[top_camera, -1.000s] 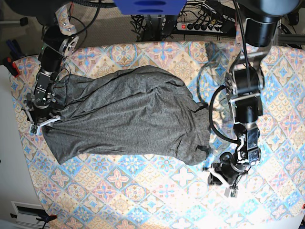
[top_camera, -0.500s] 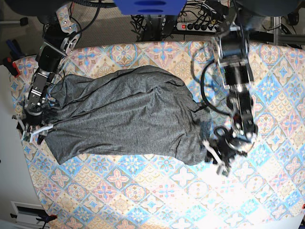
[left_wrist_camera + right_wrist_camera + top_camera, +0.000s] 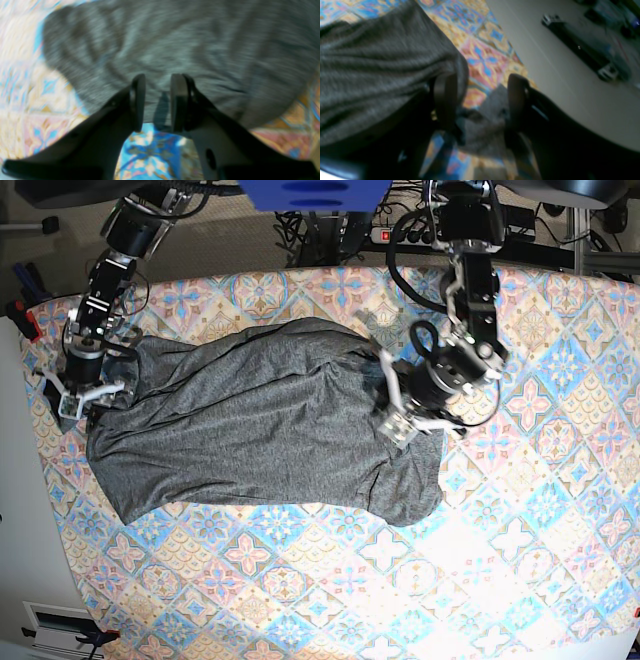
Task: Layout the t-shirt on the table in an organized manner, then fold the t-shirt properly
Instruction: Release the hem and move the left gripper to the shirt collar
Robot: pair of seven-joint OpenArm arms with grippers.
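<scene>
Crumpled dark heather-grey knit t-shirt on the floral-tiled table cloth, an arm at each side.

Soft, rumpled fabric lies spread across the left-centre of the large table, whose cloth shows pink, blue and cream diamond tiles. The right gripper sits at the shirt's far-left edge; in its wrist view the black fingers stand moderately apart with grey cloth bunched between them. The left gripper is over the shirt's right side, its flat black pads narrowly parted well above the knit, pinching nothing visible.
</scene>
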